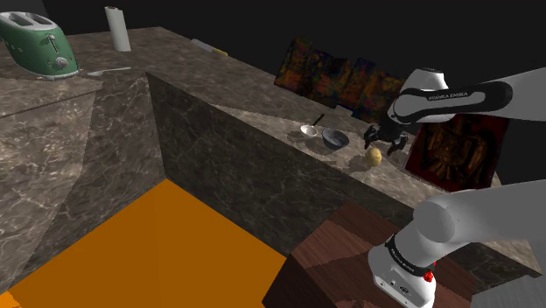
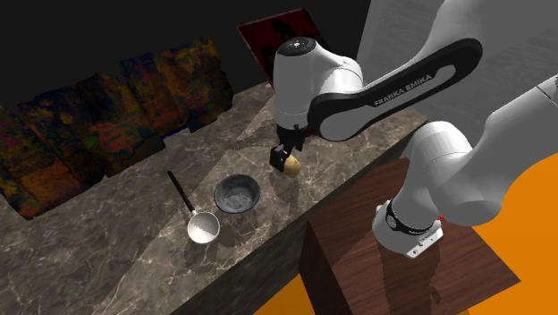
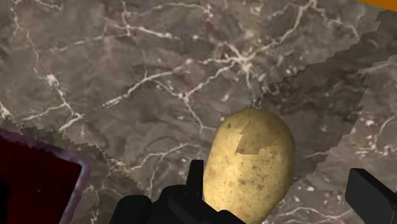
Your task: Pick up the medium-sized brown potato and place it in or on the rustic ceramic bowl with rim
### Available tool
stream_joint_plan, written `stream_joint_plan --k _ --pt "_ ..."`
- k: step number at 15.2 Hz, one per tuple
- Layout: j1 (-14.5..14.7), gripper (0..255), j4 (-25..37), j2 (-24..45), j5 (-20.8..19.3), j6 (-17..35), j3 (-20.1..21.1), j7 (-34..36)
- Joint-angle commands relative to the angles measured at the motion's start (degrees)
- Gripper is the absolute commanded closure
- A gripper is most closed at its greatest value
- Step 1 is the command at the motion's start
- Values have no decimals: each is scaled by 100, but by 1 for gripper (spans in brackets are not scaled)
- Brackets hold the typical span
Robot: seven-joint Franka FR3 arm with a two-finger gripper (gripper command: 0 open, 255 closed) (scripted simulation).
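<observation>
Two black fingers [image 3: 194,181] of the claw [image 3: 277,173] are seen standing apart in the wrist view, with the yellow-brown potato [image 3: 251,162] between them; one finger is set just beside the potato's skin, while the other is kept well clear of it, so nothing is clasped. The potato [image 1: 374,157] appears to be lying on the marbled brown surface [image 1: 262,114], and the claw [image 1: 385,140] is held low over it. In the second exterior view the potato [image 2: 291,164] is partly covered by the claw [image 2: 284,157]. A dark grey bowl [image 2: 253,185] is placed near the potato but apart from it, toward that view's left, and a small pale pan [image 2: 203,227] with a long dark handle is set just beyond the bowl. In the shoulder view the bowl [image 1: 346,138] is found between the pan [image 1: 309,130] and the potato. A dark red panel [image 1: 455,149] is seen just past the claw on the same surface. A green toaster [image 1: 39,44] is stood well apart, at the shoulder view's upper left.
</observation>
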Motion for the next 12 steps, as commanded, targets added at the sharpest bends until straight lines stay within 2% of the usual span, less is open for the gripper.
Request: stream_joint_plan --k 1,8,12 --pt "-106 0 -65 129 -19 227 -76 116" --pt "-107 0 -328 641 -65 1002 -185 110" --pt "-107 0 -328 641 -64 1002 -185 110"
